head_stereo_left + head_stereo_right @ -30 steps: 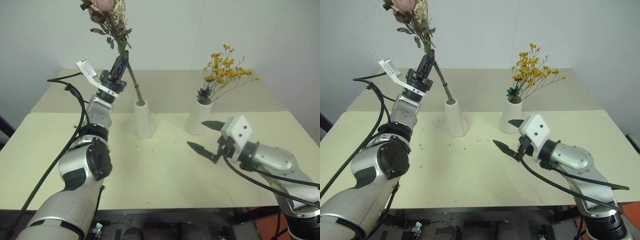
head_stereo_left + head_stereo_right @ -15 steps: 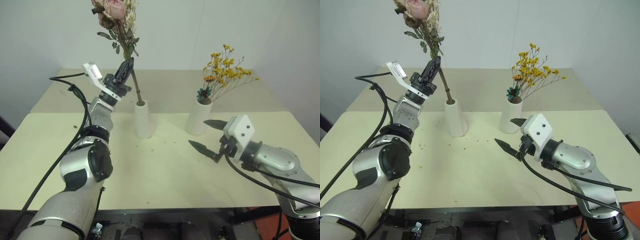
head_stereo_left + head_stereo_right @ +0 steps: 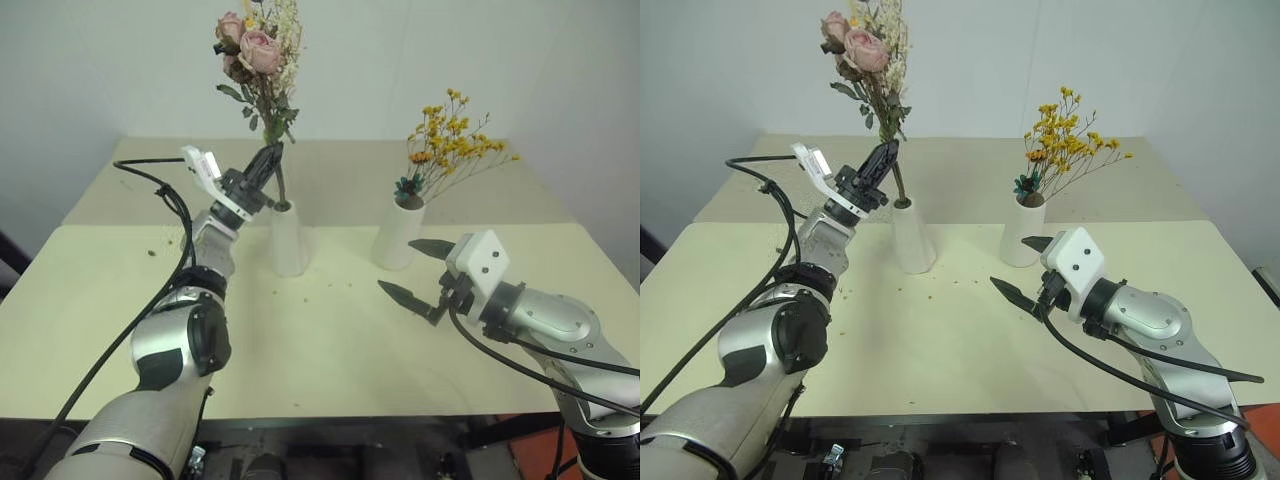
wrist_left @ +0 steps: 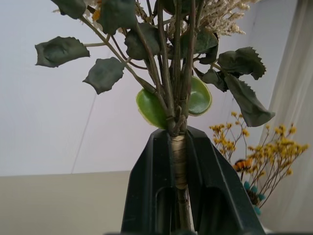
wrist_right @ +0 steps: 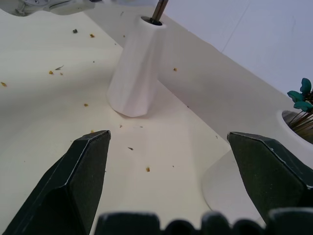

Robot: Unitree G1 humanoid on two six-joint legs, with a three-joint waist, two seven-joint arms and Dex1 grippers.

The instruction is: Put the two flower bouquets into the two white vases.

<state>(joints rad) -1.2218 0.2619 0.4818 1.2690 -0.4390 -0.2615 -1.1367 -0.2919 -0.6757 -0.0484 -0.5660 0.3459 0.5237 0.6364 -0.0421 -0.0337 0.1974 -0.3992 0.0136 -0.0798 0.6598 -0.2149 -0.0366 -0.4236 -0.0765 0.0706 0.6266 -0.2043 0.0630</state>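
Dried pink rose bouquet with grey-green leaves: stems already in the mouth of the slim tapered white vase, left hand clamped on the wrapped stems just above the rim, release pending. Yellow-orange blossom bunch sits in the wider white vase, done. Right hand wide open, empty, over the cream desk.

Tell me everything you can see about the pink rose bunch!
The pink rose bunch has dusty pink roses on top, greyish-green leaves, pale dried sprigs and thin brown stems bound together. It looks dried. It stands nearly upright, its stem ends down in the narrow mouth of the slim white vase. The left pincer is shut on the bound stems just above the vase mouth.
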